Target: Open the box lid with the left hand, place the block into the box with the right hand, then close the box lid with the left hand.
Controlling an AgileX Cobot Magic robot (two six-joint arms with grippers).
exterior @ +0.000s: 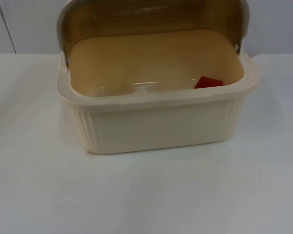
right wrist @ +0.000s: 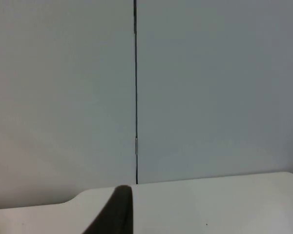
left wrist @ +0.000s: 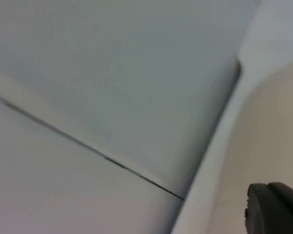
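The block [exterior: 208, 82] lies inside the box [exterior: 156, 124], by its right wall; the lid [exterior: 151, 17] stands open behind. If the left gripper [left wrist: 276, 209], beside the box, nudges it, the lid may miss closing. The left claw is shut, the right one open; the right gripper [right wrist: 115, 214] waits facing the wall [right wrist: 210, 87].

We see little of the robot: one black, rounded, matte left fingertip [left wrist: 276, 207], and one dark, tapered right fingertip [right wrist: 115, 214] with a smooth curved edge, without visible markings or screws.
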